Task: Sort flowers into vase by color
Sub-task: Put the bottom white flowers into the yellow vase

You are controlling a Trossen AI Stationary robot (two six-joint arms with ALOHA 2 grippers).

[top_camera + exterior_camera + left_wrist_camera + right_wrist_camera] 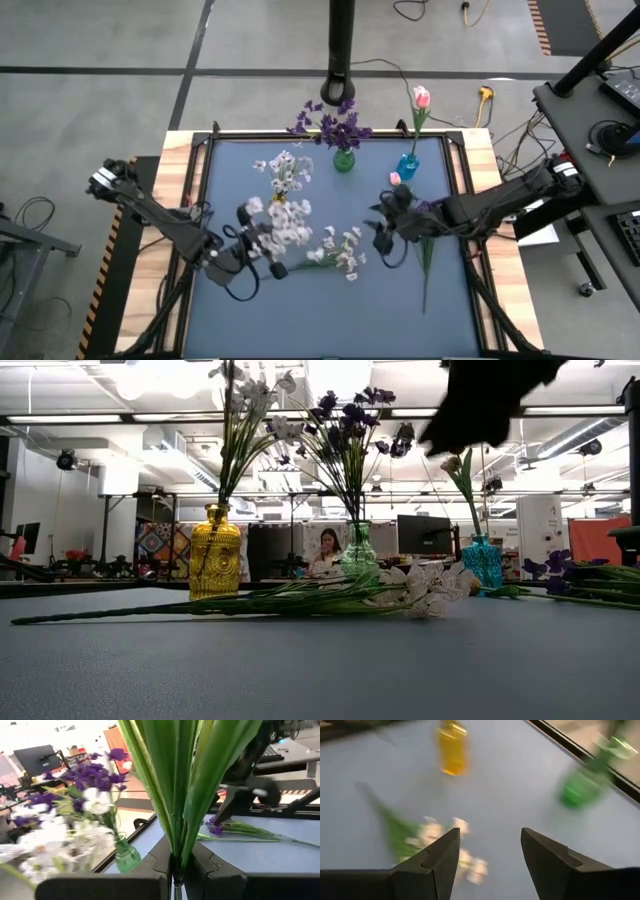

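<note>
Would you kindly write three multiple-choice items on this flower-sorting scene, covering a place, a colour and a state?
1. Where is the pink flower standing?
A. yellow vase
B. green vase
C. blue vase

2. What colour are the flowers in the green vase?
A. purple
B. white
C. pink

3. What is the left tool doing?
A. open and empty
B. shut on a green stem
C. gripping a vase

Key: 1 C, its stem rises from the blue vase; 2 A, purple blooms top it; 3 B, its fingers pinch the green stem.
</note>
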